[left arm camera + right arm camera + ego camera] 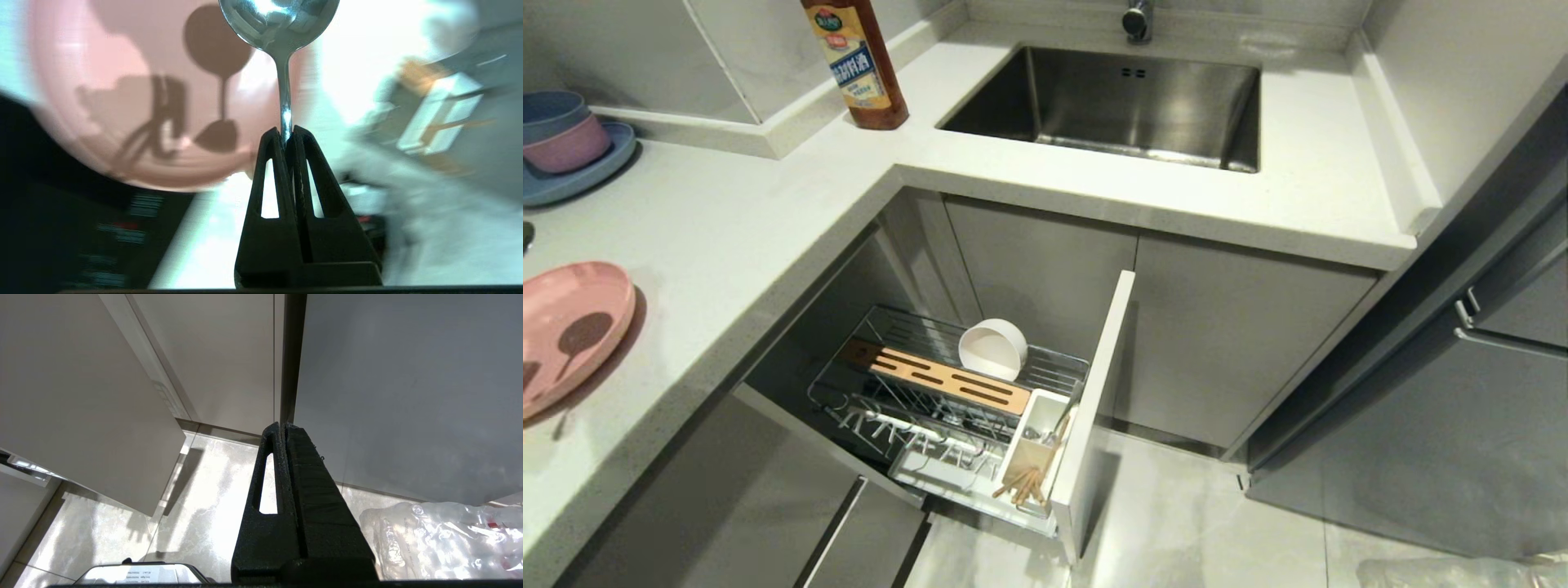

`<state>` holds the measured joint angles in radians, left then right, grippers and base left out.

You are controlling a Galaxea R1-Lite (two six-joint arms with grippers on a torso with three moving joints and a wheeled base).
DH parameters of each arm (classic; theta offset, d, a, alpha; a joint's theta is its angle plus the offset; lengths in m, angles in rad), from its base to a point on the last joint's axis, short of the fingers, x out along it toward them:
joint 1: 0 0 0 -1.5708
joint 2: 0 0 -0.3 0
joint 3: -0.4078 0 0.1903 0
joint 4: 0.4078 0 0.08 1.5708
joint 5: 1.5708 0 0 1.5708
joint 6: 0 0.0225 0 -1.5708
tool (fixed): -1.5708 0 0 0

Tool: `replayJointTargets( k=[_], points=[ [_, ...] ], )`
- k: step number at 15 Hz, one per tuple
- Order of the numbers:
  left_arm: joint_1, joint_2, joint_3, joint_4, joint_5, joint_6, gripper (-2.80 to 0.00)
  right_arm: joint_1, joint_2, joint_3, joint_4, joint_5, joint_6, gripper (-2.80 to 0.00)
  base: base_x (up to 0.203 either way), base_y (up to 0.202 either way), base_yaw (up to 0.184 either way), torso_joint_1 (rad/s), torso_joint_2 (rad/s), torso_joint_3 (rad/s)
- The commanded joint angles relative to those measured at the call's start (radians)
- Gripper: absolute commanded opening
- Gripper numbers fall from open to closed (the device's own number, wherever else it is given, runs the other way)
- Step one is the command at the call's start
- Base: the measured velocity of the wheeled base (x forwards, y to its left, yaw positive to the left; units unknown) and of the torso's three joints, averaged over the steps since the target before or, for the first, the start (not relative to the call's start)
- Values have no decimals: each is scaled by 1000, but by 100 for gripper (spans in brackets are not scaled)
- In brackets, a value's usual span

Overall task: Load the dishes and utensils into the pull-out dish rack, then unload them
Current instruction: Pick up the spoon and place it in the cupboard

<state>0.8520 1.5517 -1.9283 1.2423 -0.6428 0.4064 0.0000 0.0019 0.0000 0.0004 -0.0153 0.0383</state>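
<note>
Starting from the worktop [768, 237], we see the pink plate [568, 327] lying at its left edge, not yet loaded. Below, the dish rack [947, 400] stands pulled out, with the white bowl [992, 349] on edge behind the wooden block [947, 380] and the chopsticks [1025, 482] in the white cup [1037, 445] by the door. Our left claw [286, 132] is clamped on the spoon [280, 24] by its handle, bowl end out, above the plate. Our right claw [283, 426] hangs together near the floor. We should carry the spoon over the cup, tip it handle-down, lower it clear of the chopsticks, and release only once it is inside.
</note>
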Motion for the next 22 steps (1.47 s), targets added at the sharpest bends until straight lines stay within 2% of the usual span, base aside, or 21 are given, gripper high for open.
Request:
replayJointTargets(
  k=[1, 3, 5, 7, 9, 11, 13, 16, 18, 19, 22],
  points=[
    [-84, -88, -14, 25, -4, -109, -280, 0, 0, 3, 0, 0, 0, -280, 0, 0, 0, 0, 0, 0],
    [-230, -133, -14, 90, -4, -215, -280, 0, 0, 3, 0, 0, 0, -280, 0, 0, 0, 0, 0, 0],
    [-388, -166, -3, 200, 0, -285, -280, 0, 0, 3, 0, 0, 0, -280, 0, 0, 0, 0, 0, 0],
    [-517, -195, 58, 260, 4, -311, -280, 0, 0, 3, 0, 0, 0, -280, 0, 0, 0, 0, 0, 0],
    [-629, -223, 190, 280, 31, -318, -280, 0, 0, 3, 0, 0, 0, -280, 0, 0, 0, 0, 0, 0],
    [-711, -231, 284, 286, 60, -319, -280, 0, 0, 3, 0, 0, 0, -280, 0, 0, 0, 0, 0, 0],
    [-781, -222, 357, 288, 129, -319, -280, 0, 0, 3, 0, 0, 0, -280, 0, 0, 0, 0, 0, 0],
    [-846, -172, 396, 288, 189, -322, -280, 0, 0, 2, 1, 0, 0, -280, 0, 0, 0, 0, 0, 0],
    [-927, -120, 411, 271, 244, -334, -280, 0, 0, 2, 0, 0, 0, -280, 0, 0, 0, 0, 0, 0],
    [-962, -103, 415, 253, 264, -349, -280, 0, 0, 3, 1, 0, 0, -280, 0, 0, 0, 0, 0, 0],
    [-1091, -16, 416, 189, 390, -462, -280, 0, 0, 2, 0, 0, 0, -280, 0, 0, 0, 0, 0, 0]
  ],
)
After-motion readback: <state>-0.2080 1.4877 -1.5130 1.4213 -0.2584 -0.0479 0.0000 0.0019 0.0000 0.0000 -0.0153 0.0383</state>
